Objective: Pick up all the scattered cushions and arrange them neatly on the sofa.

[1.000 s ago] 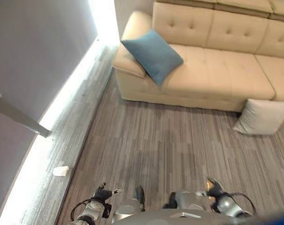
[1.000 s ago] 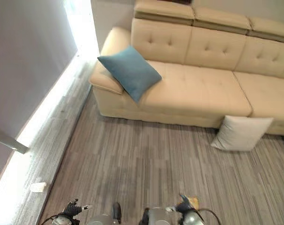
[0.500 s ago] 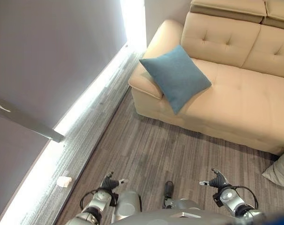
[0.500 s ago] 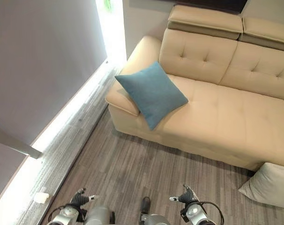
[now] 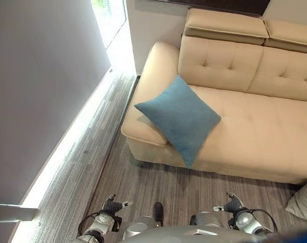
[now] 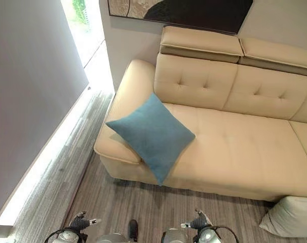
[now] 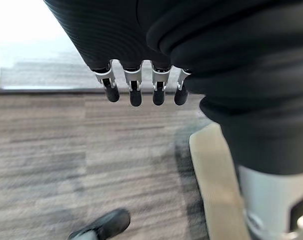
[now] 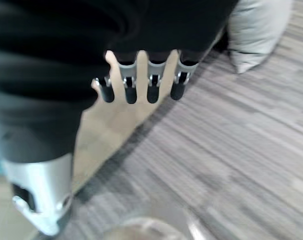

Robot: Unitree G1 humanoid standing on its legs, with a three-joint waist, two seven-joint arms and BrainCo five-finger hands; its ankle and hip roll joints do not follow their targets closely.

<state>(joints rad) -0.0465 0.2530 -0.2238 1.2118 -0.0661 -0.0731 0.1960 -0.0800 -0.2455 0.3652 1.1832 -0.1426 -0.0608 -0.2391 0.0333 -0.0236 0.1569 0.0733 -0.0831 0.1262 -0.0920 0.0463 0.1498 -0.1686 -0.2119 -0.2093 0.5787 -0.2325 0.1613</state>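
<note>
Camera swung left since before, grey cushion (image 6: 290, 216) cut off, both robot hands (image 7: 141, 90) (image 8: 141, 85) empty, fingers straight

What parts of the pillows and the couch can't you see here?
- Pale grey square cushion on the floor: cut off by the right eye view's corner.
- Beige tufted sofa: its right end runs past the edge.
- Sofa armrest: partly hidden under the teal square cushion.

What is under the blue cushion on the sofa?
The blue cushion lies partly on the sofa's seat and partly on its low armrest, one corner hanging over the front edge. The upholstery directly under it is covered, so anything there cannot be seen.
</note>
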